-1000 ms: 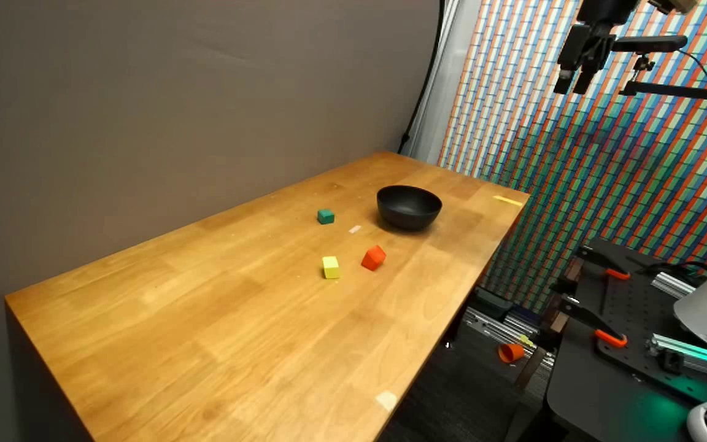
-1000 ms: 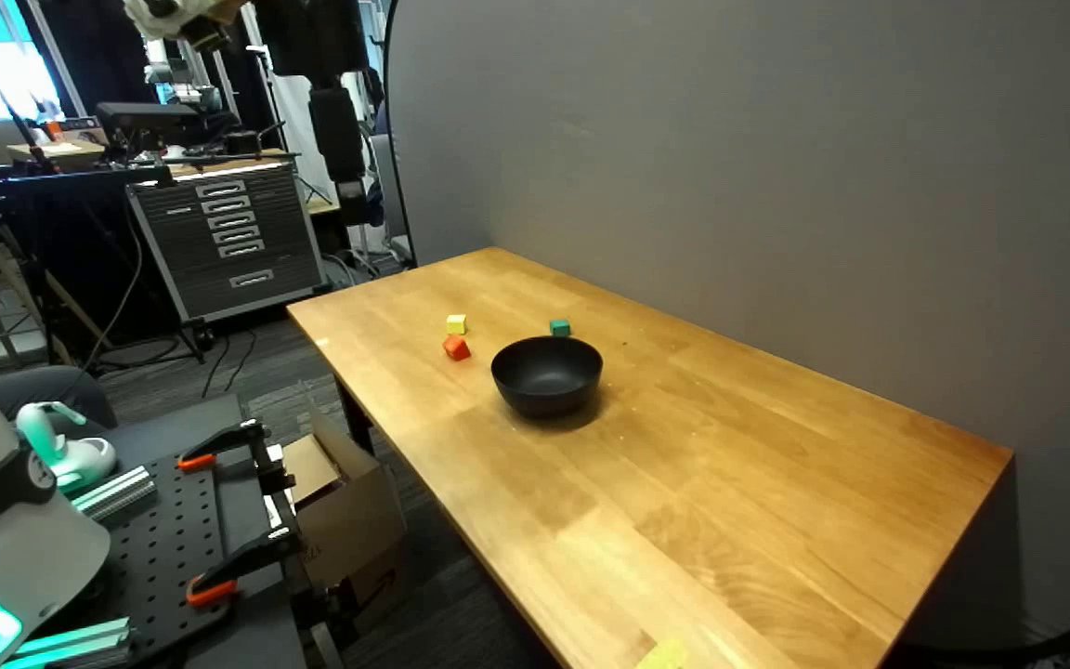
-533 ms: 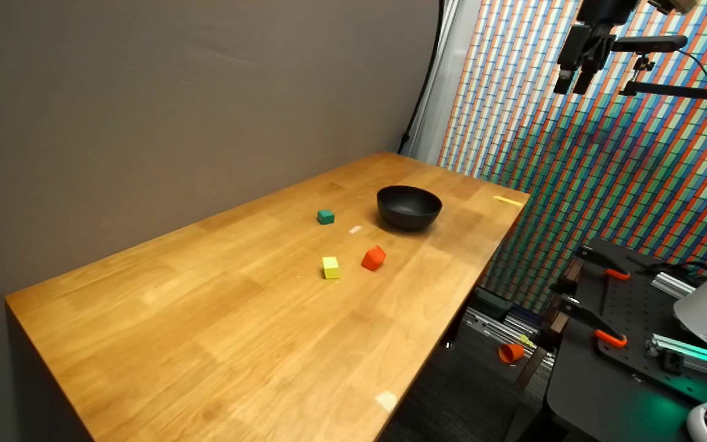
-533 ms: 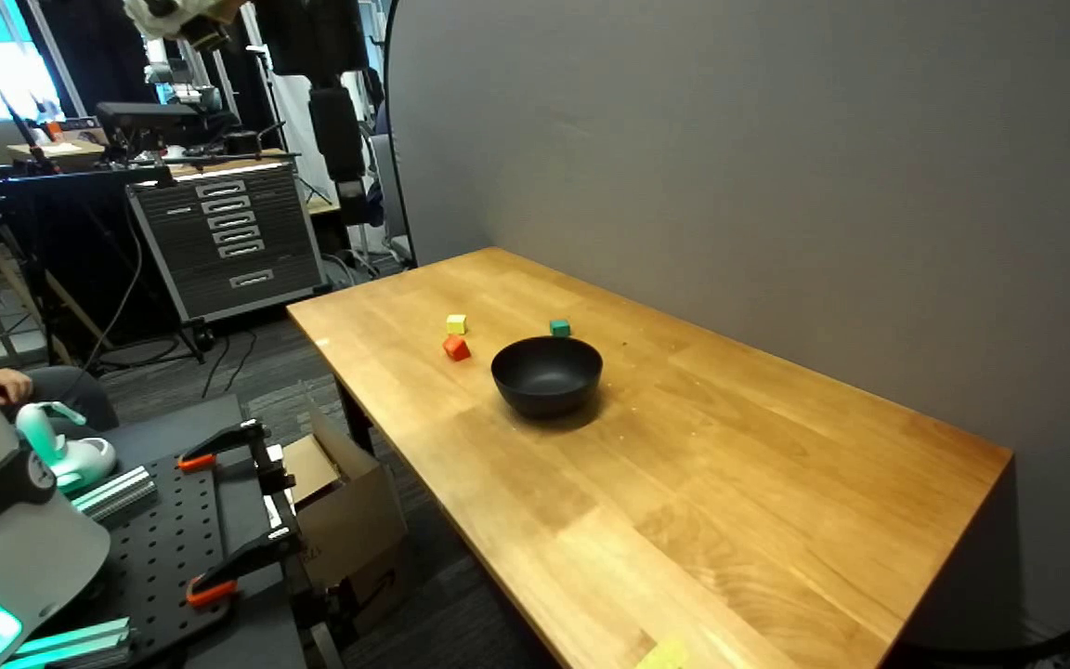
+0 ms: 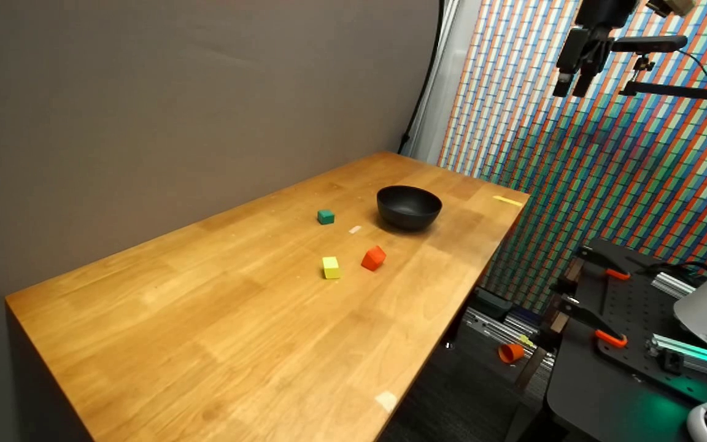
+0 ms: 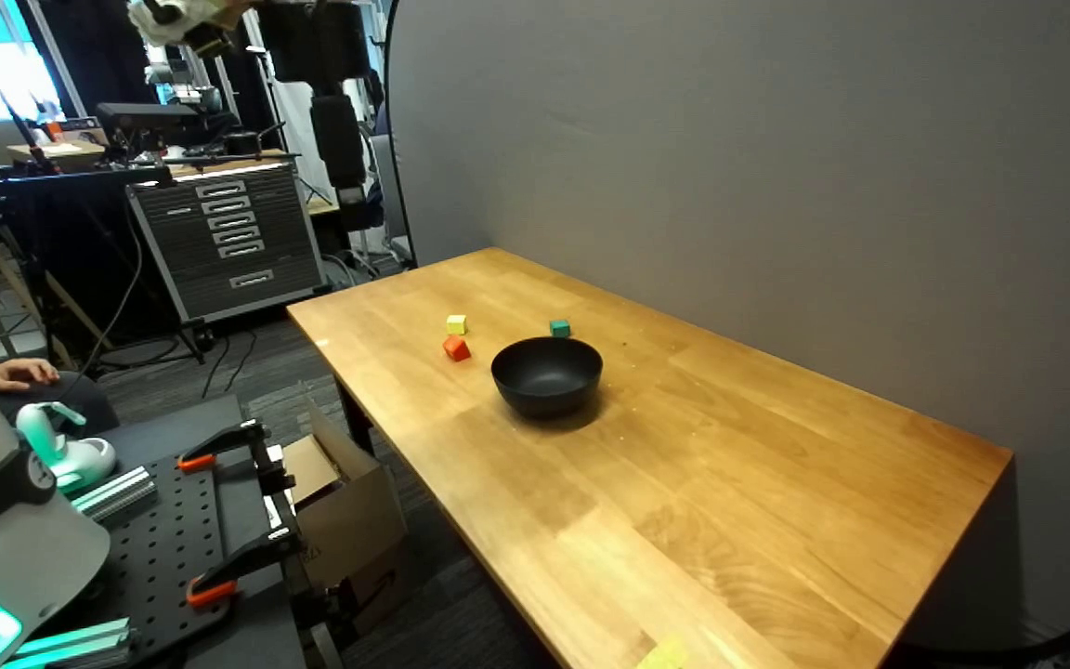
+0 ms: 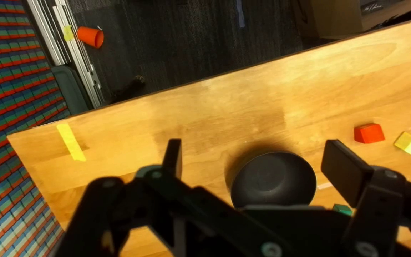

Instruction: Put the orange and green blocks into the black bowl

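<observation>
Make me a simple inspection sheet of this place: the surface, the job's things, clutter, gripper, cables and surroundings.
Surface: wooden table with a strip of yellow tape near one end.
Job's things: orange block and green block on the table, outside the black bowl.
Clutter: yellow block beside the orange block, not touching; orange cup on the floor.
Gripper: open, raised, holding nothing.
Cables: thin dark cables on the floor near the drawer cabinet.
Surroundings: grey backdrop, cardboard box, and a person's hand at the edge of an exterior view.
</observation>
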Motion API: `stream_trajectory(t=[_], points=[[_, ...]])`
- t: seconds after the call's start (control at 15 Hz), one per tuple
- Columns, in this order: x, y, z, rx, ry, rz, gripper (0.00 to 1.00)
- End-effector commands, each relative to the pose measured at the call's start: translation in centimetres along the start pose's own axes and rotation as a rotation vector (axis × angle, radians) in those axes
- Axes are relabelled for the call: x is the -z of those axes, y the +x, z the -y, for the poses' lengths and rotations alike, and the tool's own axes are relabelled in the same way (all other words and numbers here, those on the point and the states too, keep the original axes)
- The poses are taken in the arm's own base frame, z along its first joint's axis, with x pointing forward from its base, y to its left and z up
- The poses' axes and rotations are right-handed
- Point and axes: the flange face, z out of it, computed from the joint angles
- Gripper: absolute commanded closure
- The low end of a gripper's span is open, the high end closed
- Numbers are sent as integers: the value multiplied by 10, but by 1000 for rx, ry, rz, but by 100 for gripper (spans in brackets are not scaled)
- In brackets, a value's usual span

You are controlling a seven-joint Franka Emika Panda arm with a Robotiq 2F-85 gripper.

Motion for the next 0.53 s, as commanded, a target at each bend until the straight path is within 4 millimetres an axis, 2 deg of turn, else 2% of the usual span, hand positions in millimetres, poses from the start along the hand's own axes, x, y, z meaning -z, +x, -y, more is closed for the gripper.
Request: stream_trajectory(t=[0.0,0.27,0.47], points=[[-30,44,22,37,-10,58,0],[-81,85,76,172,-39,163,0],[-126,116,118,253,-48,248,0]])
